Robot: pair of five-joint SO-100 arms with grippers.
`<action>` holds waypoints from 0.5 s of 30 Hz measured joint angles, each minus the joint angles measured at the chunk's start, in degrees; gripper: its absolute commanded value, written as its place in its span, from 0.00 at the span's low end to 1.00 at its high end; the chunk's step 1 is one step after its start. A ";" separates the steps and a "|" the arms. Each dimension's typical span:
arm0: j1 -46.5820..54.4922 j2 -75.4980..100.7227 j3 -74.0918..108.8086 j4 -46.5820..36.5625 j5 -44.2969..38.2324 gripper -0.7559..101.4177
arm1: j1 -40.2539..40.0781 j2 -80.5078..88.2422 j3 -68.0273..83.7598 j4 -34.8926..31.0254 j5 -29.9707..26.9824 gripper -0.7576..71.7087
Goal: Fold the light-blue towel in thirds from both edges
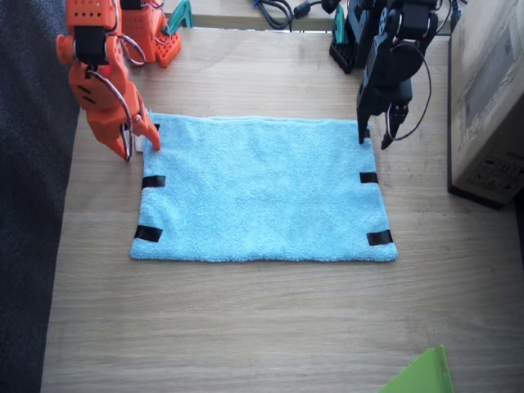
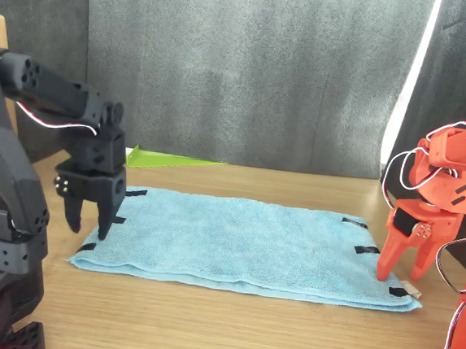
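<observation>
Towel first: the light-blue towel lies flat mid-table, long side across, already doubled over by the look of it; both arms sit at its far corners, so I'd judge the step in hand is the corner grab. The left gripper (black arm) hangs over its corner with jaws parted and empty; the right gripper (orange arm) straddles the opposite corner by the white tag, jaws also parted, holding nothing. To do it well, drop each gripper straight onto its corner, pinch only the top layer at the tape, then lift low and carry the edge inward evenly so the fold stays square; watch the right jaws don't snag the tag. Count: one towel; two grippers; tape strips, three visible on the right arm's edge, three on the left arm's edge; one cardboard box; one green sheet.
</observation>
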 measured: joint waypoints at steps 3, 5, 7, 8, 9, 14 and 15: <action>0.00 0.00 0.00 0.97 0.00 0.18 | 0.00 0.00 0.00 0.00 0.00 0.44; 0.00 0.00 0.00 0.62 0.00 0.18 | 0.00 0.35 0.18 0.00 0.00 0.44; 0.00 0.00 0.00 0.97 0.00 0.18 | 0.09 0.53 0.35 0.00 0.00 0.44; 0.00 0.00 0.00 0.88 0.26 0.18 | 0.09 0.53 0.35 0.00 0.00 0.44; 0.00 0.00 0.00 0.88 0.70 0.19 | 0.09 0.53 0.35 0.00 0.00 0.44; 0.00 -1.93 -0.26 1.58 1.05 0.19 | 0.09 0.53 0.35 0.00 0.00 0.43; 0.00 -2.46 -0.53 1.76 1.05 0.20 | 0.09 0.53 0.35 0.18 0.00 0.43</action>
